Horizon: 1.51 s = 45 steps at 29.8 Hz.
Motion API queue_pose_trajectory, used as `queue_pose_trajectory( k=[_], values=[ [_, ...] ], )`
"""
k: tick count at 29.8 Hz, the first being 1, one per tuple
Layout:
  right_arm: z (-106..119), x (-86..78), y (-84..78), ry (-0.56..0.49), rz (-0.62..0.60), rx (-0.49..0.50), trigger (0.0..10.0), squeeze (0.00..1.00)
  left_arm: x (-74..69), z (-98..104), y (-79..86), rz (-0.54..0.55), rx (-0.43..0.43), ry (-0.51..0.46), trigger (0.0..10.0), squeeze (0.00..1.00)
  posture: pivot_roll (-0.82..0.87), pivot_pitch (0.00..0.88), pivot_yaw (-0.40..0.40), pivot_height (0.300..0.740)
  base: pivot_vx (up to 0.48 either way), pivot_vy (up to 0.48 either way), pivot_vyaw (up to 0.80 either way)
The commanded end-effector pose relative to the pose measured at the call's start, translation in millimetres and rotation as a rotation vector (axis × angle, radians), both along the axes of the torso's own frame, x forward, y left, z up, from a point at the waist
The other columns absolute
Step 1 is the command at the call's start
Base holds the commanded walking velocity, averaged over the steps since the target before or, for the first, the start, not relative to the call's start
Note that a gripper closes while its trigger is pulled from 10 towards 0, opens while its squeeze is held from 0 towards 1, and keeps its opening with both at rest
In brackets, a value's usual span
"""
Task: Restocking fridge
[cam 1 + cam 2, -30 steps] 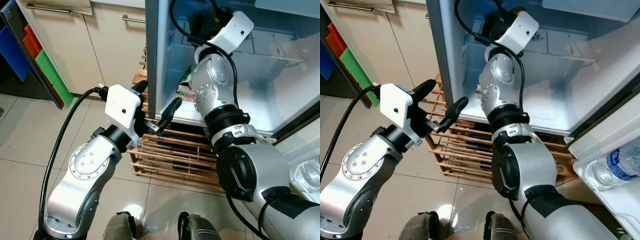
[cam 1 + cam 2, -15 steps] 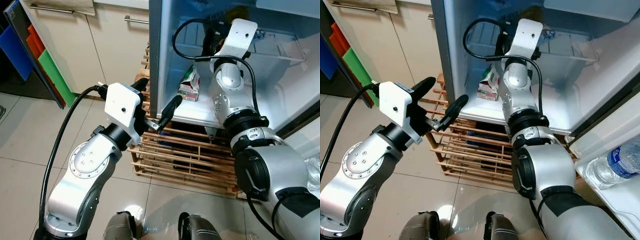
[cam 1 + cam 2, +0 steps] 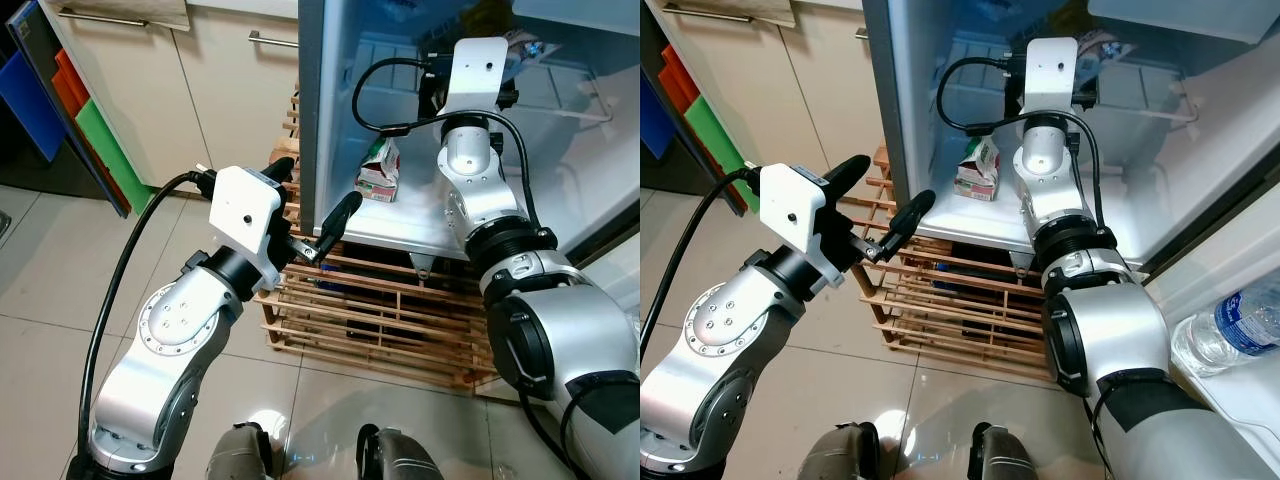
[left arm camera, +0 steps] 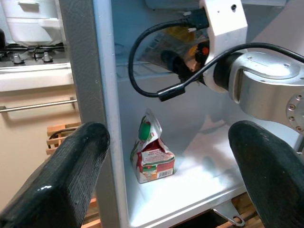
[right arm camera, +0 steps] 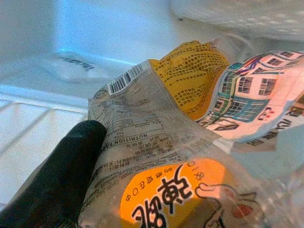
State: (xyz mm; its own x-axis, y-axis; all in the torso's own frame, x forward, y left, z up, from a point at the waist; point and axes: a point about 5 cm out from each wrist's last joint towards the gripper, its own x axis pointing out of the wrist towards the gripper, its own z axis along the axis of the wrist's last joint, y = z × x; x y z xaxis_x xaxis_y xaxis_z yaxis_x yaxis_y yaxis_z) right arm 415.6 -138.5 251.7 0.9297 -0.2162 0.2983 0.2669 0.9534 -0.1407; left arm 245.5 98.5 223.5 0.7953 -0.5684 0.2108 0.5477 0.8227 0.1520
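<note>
Carton (image 3: 380, 168) inside fridge (image 3: 325, 110)

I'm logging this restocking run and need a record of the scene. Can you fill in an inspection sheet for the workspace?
Surface: white fridge shelf, lit, mostly bare.
Job's things: snack packet in the right tool, up inside the fridge; milk carton standing upright on the shelf near its left front; water bottle standing in the door rack.
Clutter: wooden slatted crate under the fridge.
Grippers: left tool open, hovering outside the fridge's left edge, holding nothing; right tool shut on the packet.
Cables: black cable along the left arm; black looped cable at the right wrist.
Surroundings: beige cabinets, tiled floor, coloured boards.
</note>
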Motion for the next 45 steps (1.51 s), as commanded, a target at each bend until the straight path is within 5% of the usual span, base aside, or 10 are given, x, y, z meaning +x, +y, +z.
queue_pose_trajectory(
  k=[1, 3, 8, 17, 22, 28, 31, 36, 38, 45],
  values=[
    [8.4, -1.9, -8.1, -0.054, -0.036, 0.019, 10.0, 0.00, -0.6, 0.4, -0.3, 0.001, 0.008, -0.013, 10.0, 0.00, 0.05, 0.188, -0.037, 0.740, 0.000, 0.000, 0.00],
    [7.7, -1.8, -8.0, -0.049, -0.040, 0.011, 10.0, 0.00, -0.2, 0.5, -0.7, 0.001, 0.007, -0.014, 10.0, 0.00, 0.05, 0.187, -0.038, 0.740, 0.000, 0.000, 0.00],
    [-8.2, -1.6, -12.4, 0.021, -0.039, 0.180, 10.0, 0.00, 0.7, 1.0, -1.1, 0.003, 0.006, -0.017, 10.0, 0.00, 0.05, 0.186, -0.042, 0.740, 0.000, 0.000, 0.00],
    [-11.2, -5.1, -8.5, 0.019, -0.035, -0.074, 10.0, 0.00, 0.9, 2.2, 1.1, 0.021, 0.010, -0.028, 10.0, 0.00, 0.05, 0.188, -0.046, 0.740, 0.000, 0.000, 0.00],
    [-8.6, -8.2, -14.1, 0.005, -0.018, -0.002, 10.0, 0.00, 1.7, 4.6, 1.7, 0.027, 0.011, -0.039, 10.0, 0.00, 0.06, 0.188, -0.050, 0.740, 0.000, 0.000, 0.00],
    [-14.2, -18.3, -11.6, 0.024, 0.032, 0.289, 10.0, 0.00, 0.9, 4.7, 3.2, 0.037, 0.013, -0.040, 10.0, 0.00, 0.06, 0.188, -0.050, 0.740, 0.000, 0.000, 0.00],
    [-8.6, -24.6, -8.0, 0.057, 0.144, 0.721, 10.0, 0.00, 0.7, 5.7, 3.7, 0.043, 0.013, -0.044, 10.0, 0.00, 0.06, 0.191, -0.056, 0.740, 0.000, 0.000, 0.00],
    [9.6, -30.6, -9.3, 0.018, 0.215, 0.818, 10.0, 0.00, 0.6, 6.2, 4.7, 0.045, 0.017, -0.047, 10.0, 0.00, 0.05, 0.192, -0.056, 0.740, 0.000, 0.000, 0.00],
    [31.5, -40.4, -10.7, -0.003, 0.317, 0.933, 10.0, 0.00, 0.6, 6.5, 6.1, 0.049, 0.021, -0.050, 10.0, 0.00, 0.04, 0.189, -0.059, 0.740, 0.000, 0.000, 0.00],
    [26.4, -57.5, -13.8, 0.121, 0.377, 1.084, 10.0, 0.00, -0.5, 6.3, 8.4, 0.056, 0.023, -0.050, 10.0, 0.00, 0.04, 0.189, -0.059, 0.740, 0.000, 0.000, 0.00]
  ],
)
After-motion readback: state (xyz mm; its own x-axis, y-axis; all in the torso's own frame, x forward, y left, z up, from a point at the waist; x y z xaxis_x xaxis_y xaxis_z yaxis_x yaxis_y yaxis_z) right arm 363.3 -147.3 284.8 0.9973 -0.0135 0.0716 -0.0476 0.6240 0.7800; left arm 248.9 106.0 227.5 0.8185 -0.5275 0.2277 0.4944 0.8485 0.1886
